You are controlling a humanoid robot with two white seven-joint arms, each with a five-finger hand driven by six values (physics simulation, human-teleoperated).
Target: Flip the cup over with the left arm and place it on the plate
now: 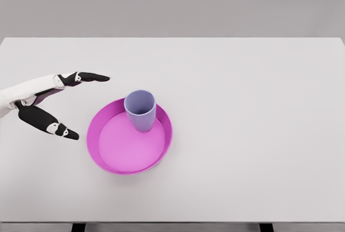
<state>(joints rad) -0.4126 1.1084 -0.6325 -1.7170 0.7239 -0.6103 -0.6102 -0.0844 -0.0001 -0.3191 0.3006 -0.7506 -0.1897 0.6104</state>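
Cup [140,110] first: it's upright, mouth up, standing inside the plate [108,154] toward the far rim, and nobody's holding it. Fingers [89,77] on the left hand [40,103] are spread wide, dark tips stretched out flat toward the plate, thumb [51,124] splayed well below them, nothing between. Hand sits just left of the plate, clear of it, not touching cup or rim. White forearm comes in from the left edge. Pink plate lies on the white table [259,108], a bit left of centre, lilac cup inside it.
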